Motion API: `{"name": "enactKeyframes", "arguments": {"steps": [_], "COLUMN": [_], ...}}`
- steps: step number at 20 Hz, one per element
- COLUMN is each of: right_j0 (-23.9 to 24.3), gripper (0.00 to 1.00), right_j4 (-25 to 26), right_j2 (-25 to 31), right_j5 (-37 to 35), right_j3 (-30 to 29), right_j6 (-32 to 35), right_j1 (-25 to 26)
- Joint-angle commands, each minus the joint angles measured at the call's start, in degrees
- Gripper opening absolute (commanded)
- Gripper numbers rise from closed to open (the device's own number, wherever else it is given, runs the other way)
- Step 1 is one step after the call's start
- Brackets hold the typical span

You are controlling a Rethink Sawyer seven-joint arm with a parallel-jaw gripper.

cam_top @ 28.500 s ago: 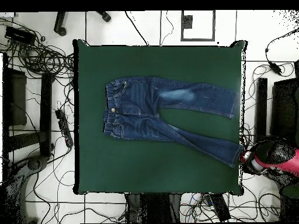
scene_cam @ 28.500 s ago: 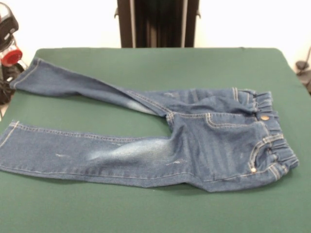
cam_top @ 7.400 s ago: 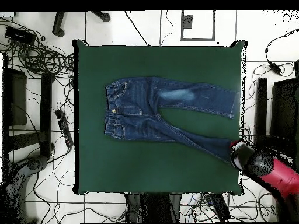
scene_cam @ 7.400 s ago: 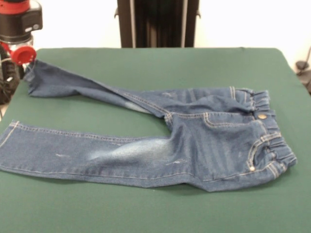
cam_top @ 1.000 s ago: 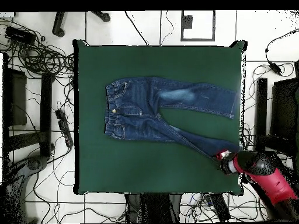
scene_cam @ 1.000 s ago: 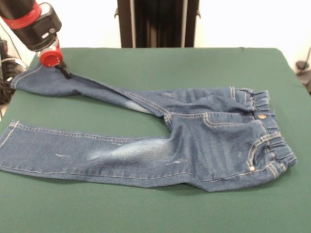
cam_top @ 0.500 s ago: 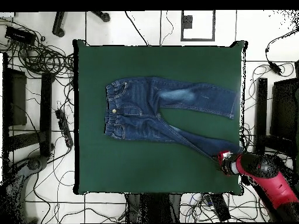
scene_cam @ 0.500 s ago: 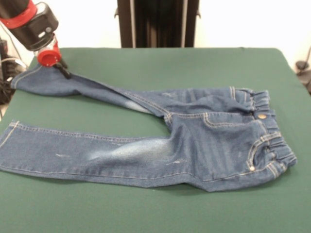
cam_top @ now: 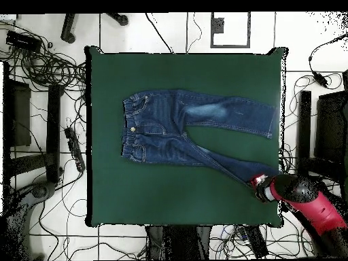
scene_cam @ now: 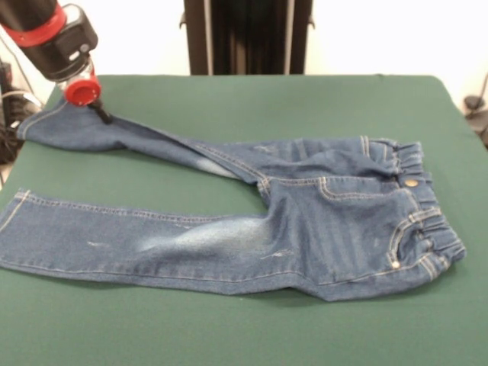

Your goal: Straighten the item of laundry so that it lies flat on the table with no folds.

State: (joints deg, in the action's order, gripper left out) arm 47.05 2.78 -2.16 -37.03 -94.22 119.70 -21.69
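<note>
The small blue denim jeans [scene_cam: 328, 221] lie on the green table [scene_cam: 252, 99], waistband with brass button at the right, both legs running left. The near leg lies flat with a pale patch. The far leg [scene_cam: 114, 133] slants to the far left corner, and its top is creased under the seat. My gripper [scene_cam: 100, 113], below a red ring, points down at the far leg's far edge near the hem, touching or just above it. In the overhead view the jeans [cam_top: 183, 129] lie mid-table and my gripper [cam_top: 257, 182] is at the lower leg's end.
The far leg's hem reaches the table's left edge in the front view. A black stand [scene_cam: 245, 36] stands behind the table. In the overhead view, cables and stands [cam_top: 47, 75] surround the table on the floor.
Over the last second the arm has only shifted slightly by the far leg. Since 7.4 s ago it came in over the table, and that leg's hem now lies spread further out.
</note>
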Motion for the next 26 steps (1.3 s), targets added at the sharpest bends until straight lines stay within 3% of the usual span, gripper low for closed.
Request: {"name": "enactKeyframes", "arguments": {"steps": [1, 2, 19, 26], "right_j0": [-4.3, -4.4, -5.7, -7.8], "gripper": [1.0, 0.0, 0.0, 0.0], "right_j4": [4.5, 4.7, 3.8, 3.9], "right_j2": [5.2, 5.2, 4.5, 1.5], "right_j5": [23.6, 23.3, 20.1, 12.8], "right_j3": [6.1, 6.1, 6.9, 10.8], "right_j6": [4.6, 4.8, 5.6, 5.2], "right_j1": [17.4, 17.3, 17.1, 15.7]}}
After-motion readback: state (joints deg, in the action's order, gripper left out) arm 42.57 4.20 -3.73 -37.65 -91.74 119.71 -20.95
